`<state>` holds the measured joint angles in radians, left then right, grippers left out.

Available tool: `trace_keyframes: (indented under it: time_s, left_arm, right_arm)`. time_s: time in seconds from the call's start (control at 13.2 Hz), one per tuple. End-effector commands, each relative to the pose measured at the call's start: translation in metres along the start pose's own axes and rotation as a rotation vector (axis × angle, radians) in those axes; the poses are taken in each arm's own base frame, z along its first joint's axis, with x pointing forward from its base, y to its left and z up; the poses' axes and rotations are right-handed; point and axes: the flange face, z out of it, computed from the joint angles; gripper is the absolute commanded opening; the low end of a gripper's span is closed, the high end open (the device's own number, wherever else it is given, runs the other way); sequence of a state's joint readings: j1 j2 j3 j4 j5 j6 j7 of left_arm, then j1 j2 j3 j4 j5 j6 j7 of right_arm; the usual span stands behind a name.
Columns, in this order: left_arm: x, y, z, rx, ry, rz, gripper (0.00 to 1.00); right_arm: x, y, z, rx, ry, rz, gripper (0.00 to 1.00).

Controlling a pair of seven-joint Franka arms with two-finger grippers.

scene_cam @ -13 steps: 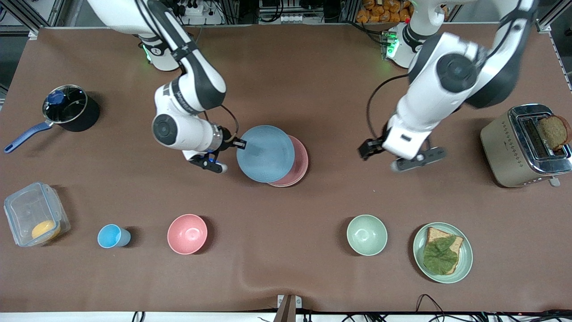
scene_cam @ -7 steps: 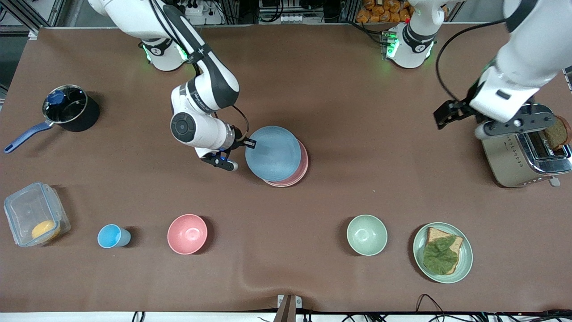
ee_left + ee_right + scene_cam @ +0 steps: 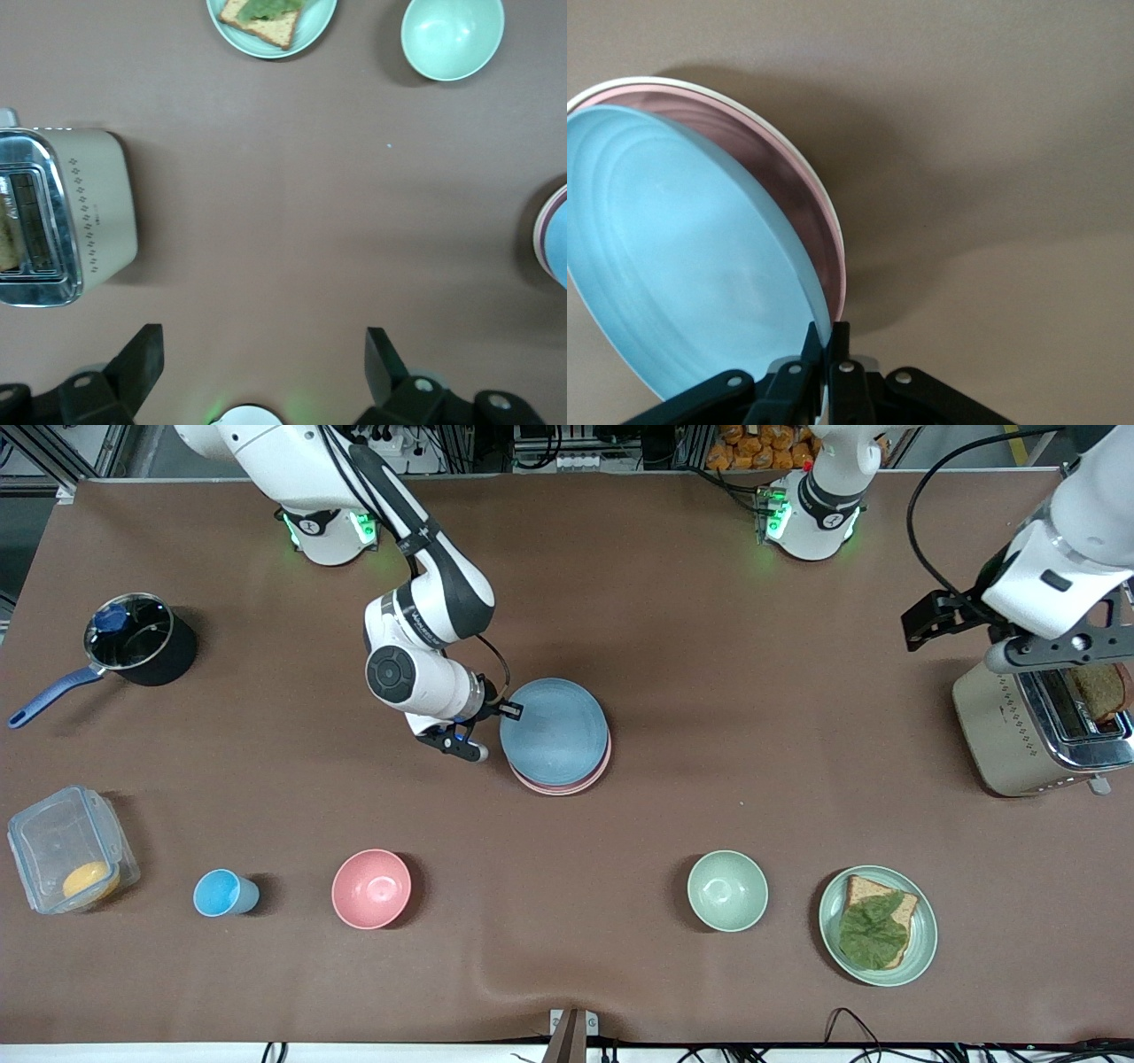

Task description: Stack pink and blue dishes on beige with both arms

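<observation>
Your front view looks down from high across the table (image 3: 673, 602), facing both arm bases along its top edge. Your left wrist view hangs high, looking down on the toaster (image 3: 62, 217) at the left arm's end. Your right wrist view sits close against the blue plate (image 3: 682, 257). All three views share the plate stack.

Robot lab, aluminium frame (image 3: 84, 452), cabling (image 3: 567, 452)
</observation>
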<state>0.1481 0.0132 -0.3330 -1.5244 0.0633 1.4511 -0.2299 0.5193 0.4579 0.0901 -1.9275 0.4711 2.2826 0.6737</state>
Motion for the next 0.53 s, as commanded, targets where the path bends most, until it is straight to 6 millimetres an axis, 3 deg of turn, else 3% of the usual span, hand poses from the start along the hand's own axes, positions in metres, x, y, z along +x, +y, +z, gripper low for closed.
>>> trace_keyframes:
  time_s: [0.0, 0.15, 0.3, 0.45]
  left_arm:
    - [-0.003, -0.016, -0.004, -0.011, -0.01, 0.015, 1.0]
    - [-0.002, -0.021, -0.002, -0.017, -0.017, 0.003, 1.0]
    - [-0.004, -0.02, -0.002, -0.022, -0.027, 0.002, 1.0]
    - [-0.009, -0.021, -0.003, -0.039, -0.05, -0.011, 1.0]
  right_arm:
    - [0.014, -0.003, -0.01, 0.014, -0.009, 0.036, 1.0]
    - [0.016, 0.0, -0.023, 0.005, -0.03, 0.04, 1.0]
    - [0.033, 0.026, -0.064, -0.014, -0.066, 0.04, 1.0]
    - [0.06, 0.069, -0.114, -0.06, -0.086, -0.044, 1.0]
